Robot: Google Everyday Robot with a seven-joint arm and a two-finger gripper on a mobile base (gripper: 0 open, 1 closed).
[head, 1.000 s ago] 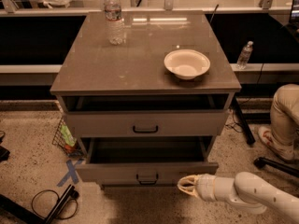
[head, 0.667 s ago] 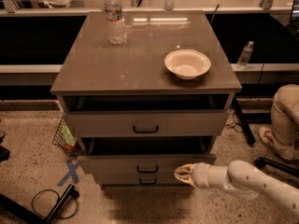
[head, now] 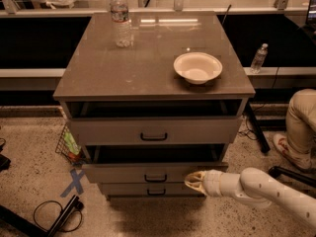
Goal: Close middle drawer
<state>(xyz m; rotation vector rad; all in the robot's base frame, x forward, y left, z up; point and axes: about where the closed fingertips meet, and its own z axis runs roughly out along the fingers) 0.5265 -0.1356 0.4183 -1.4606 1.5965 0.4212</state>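
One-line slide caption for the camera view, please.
Gripper at the right end of the part-open middle drawer; top drawer open above, bowl and bottle on the tabletop.

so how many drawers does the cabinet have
3: the top drawer under the tabletop, pulled out; the middle drawer, the tool at its front's right end; the lowest drawer at the bottom.
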